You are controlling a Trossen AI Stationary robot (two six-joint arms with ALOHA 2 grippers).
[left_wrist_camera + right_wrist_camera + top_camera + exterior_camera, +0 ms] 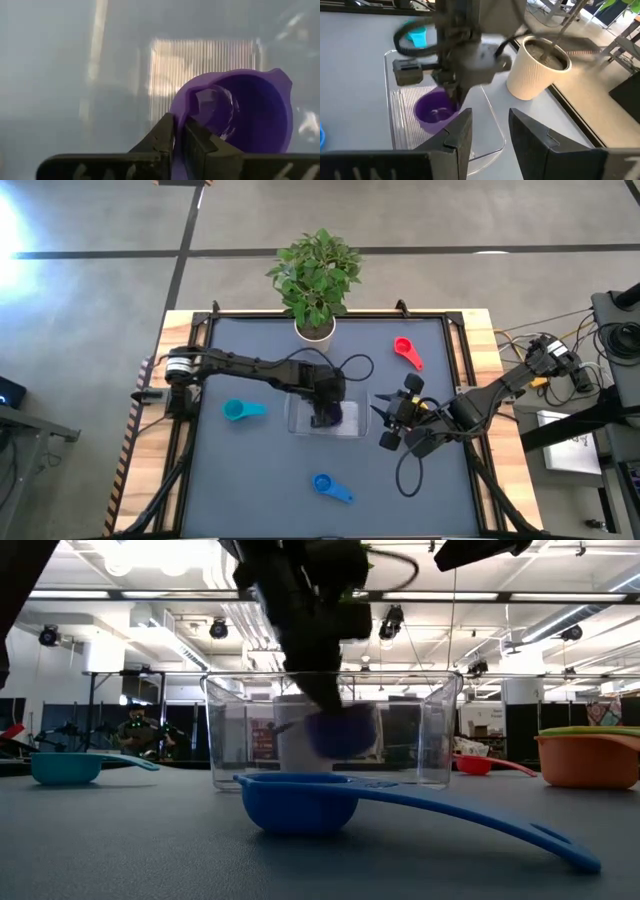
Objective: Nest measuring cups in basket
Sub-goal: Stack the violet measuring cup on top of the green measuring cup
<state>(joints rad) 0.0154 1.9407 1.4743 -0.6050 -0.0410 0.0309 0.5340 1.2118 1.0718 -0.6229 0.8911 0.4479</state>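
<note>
The clear basket (pixel 296 424) sits mid-table. My left gripper (pixel 326 414) reaches down into it, shut on the purple measuring cup (pixel 250 110), which is inside the basket walls (pixel 230 730) in the low view. My right gripper (pixel 490 135) hovers open just right of the basket, fingers apart with nothing between them. A teal cup (pixel 240 410) lies left of the basket, a blue cup (pixel 330 487) toward the near edge and a red cup (pixel 406 352) at the far right, each resting on the table. My left gripper pinches the purple cup's side wall at the rim (pixel 179 131), one finger inside the bowl and one outside. The fingers come steeply from above. The cup stays mouth-up within the basket; whether its bottom rests on the basket floor, I cannot tell.
A white pot (pixel 316 330) with a leafy plant stands at the far edge, just behind the basket. In the low view an orange cup (pixel 590 762) sits at the right. Cables (pixel 405 475) loop near the right arm.
</note>
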